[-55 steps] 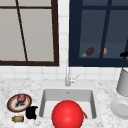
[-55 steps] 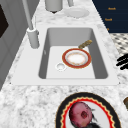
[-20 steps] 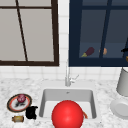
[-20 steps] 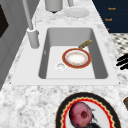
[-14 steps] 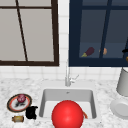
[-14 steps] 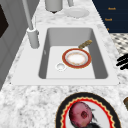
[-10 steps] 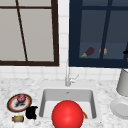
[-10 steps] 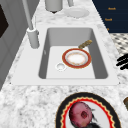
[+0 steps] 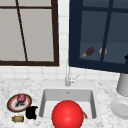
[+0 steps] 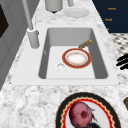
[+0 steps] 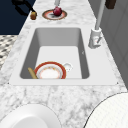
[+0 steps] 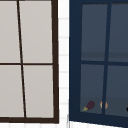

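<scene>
My left hand (image 9: pixel 31 112) hovers at the counter's front edge, between the sink (image 9: pixel 45 100) and a patterned plate (image 9: pixel 11 106) that carries a dark red round fruit (image 9: pixel 21 98). Its fingers (image 10: pixel 122 61) reach out straight, holding nothing; the same hand (image 11: pixel 22 5) shows by a small brown item (image 11: pixel 33 15). My right hand (image 9: pixel 126 57) is a black patch at the far right edge, up by the dark glass cabinet door. In the basin lie a red-rimmed plate (image 10: pixel 76 58) and a brown stick-like piece (image 10: pixel 85 44). A big red ball (image 9: pixel 67 115) covers the sink's front.
The faucet (image 9: pixel 67 75) stands behind the basin. On the right counter are a grey canister (image 9: pixel 123 85) and a white plate (image 9: pixel 120 108). An eggplant (image 12: pixel 88 106) and an orange item (image 9: pixel 103 51) show behind the dark cabinet door's pane.
</scene>
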